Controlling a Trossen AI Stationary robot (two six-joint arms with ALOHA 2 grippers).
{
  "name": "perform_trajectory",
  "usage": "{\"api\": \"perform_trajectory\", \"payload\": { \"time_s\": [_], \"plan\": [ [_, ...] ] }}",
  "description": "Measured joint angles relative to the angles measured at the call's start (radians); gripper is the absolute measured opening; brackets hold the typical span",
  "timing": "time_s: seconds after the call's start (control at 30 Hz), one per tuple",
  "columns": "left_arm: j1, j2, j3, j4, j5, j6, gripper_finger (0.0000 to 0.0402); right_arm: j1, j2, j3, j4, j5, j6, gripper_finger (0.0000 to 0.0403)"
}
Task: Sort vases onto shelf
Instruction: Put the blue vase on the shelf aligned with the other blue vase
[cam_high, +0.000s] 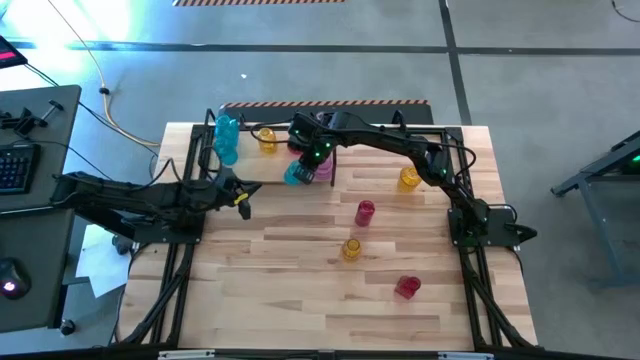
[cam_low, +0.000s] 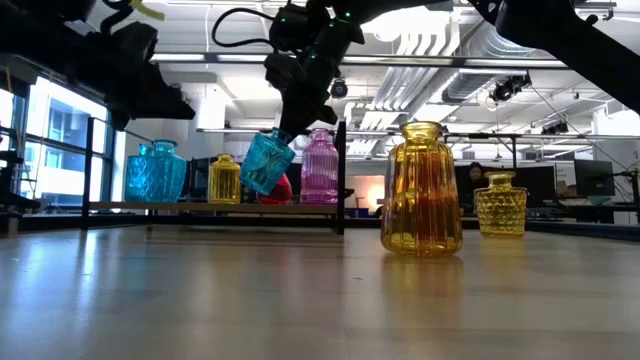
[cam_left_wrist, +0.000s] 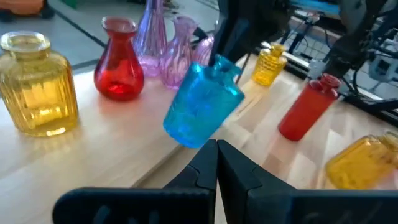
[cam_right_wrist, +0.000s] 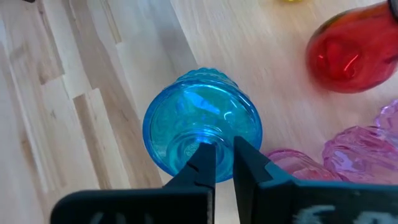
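My right gripper (cam_high: 305, 160) is shut on a cyan vase (cam_low: 267, 162), which hangs tilted just in front of the shelf (cam_low: 200, 207) just left of the middle of the table's far side. On the shelf stand cyan vases (cam_low: 155, 172), a yellow vase (cam_low: 224, 180), a pink vase (cam_low: 320, 167) and a red one (cam_left_wrist: 119, 62). My left gripper (cam_left_wrist: 216, 163) is shut with nothing in it, near the table's left edge (cam_high: 240, 197), pointing at the held vase (cam_left_wrist: 202, 106). My right gripper holds the cyan vase by the rim of its neck (cam_right_wrist: 214, 146), pinched between the two fingers; one finger (cam_right_wrist: 202, 163) seems to stand inside the mouth and the other outside. The fingers come from above, slanting down. The vase hangs tilted below them, clear of the wood.
Loose on the tabletop stand a yellow vase (cam_high: 410, 178), a pinkish-red vase (cam_high: 365, 212), a small yellow vase (cam_high: 351, 248) and a red vase (cam_high: 407, 287). The shelf's black rods (cam_low: 342, 175) rise beside the pink vase. Bare wood lies at the near left.
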Motion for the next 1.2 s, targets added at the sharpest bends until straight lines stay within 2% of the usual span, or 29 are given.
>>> {"api": "perform_trajectory", "payload": {
  "time_s": [0.17,0.43,0.77,1.03,1.2],
  "plan": [
    [0.023,0.096,0.000,0.040,0.009,0.003,0.0000,-0.002,0.000,0.000,0.000,-0.010,0.010,0.0004],
    [0.073,0.318,0.000,0.257,0.021,0.000,0.0000,-0.002,0.000,0.000,0.000,-0.011,0.020,0.0004],
    [0.163,0.525,0.006,0.435,0.129,0.000,0.0000,-0.002,0.000,0.000,0.019,-0.011,0.020,0.0004],
    [0.224,0.671,0.090,0.431,0.202,0.050,0.0000,-0.003,-0.001,0.000,0.028,-0.010,0.019,0.0004],
    [0.241,0.732,0.129,0.430,0.213,0.073,0.0000,-0.009,-0.001,0.000,0.028,-0.008,0.019,0.0004]
  ]
}}
